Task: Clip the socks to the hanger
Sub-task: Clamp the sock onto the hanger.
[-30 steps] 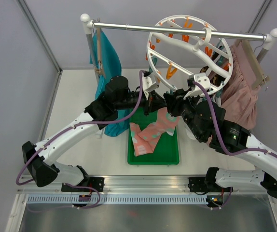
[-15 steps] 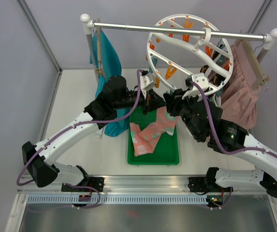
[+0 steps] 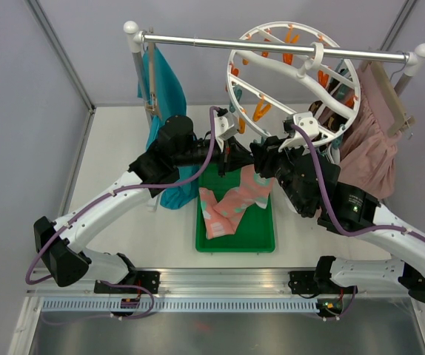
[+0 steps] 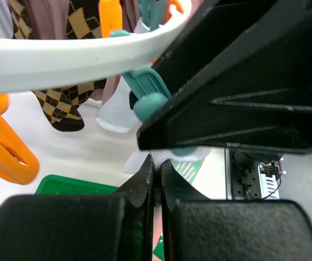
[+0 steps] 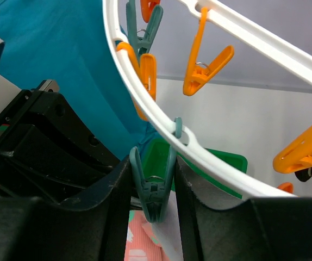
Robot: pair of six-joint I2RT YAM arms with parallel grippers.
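Top view: teal garment (image 3: 164, 81) hangs at 10 o'clock and the left arm reaches in toward centre. The left gripper (image 4: 156, 169) is clenched, and white cloth sits right at its tips, so it looks pinched on the cuff of the pink sock (image 3: 231, 207). The rest of that sock trails down into the green tray (image 3: 235, 245) at 6 o'clock of centre. The hanger (image 4: 63, 57) hangs off the rail at 1 o'clock, with argyle socks (image 4: 58, 106) and a white sock (image 4: 115, 117) already hanging under the ring. The right gripper (image 5: 153, 169) has one finger either side of a teal clip (image 5: 155, 198) on the ring's near rim and is grasping its handles. The dusty-pink skirt (image 3: 368, 148) is at 3 o'clock and not in play. Step in hand, as I judge it: clipping the pink sock, with the right easing off to let the clip close on the cuff and the left still holding the sock. The next move calls for letting the left go. Hard to make out: the clip mouth is low in the right wrist view, with cloth just below it, so I cannot tell whether cloth is inside. The left wrist view is mostly blocked by the right gripper's black body. In the top view both sets of fingertips are hidden under the arms and ring. The count of socks in the tray is unclear.
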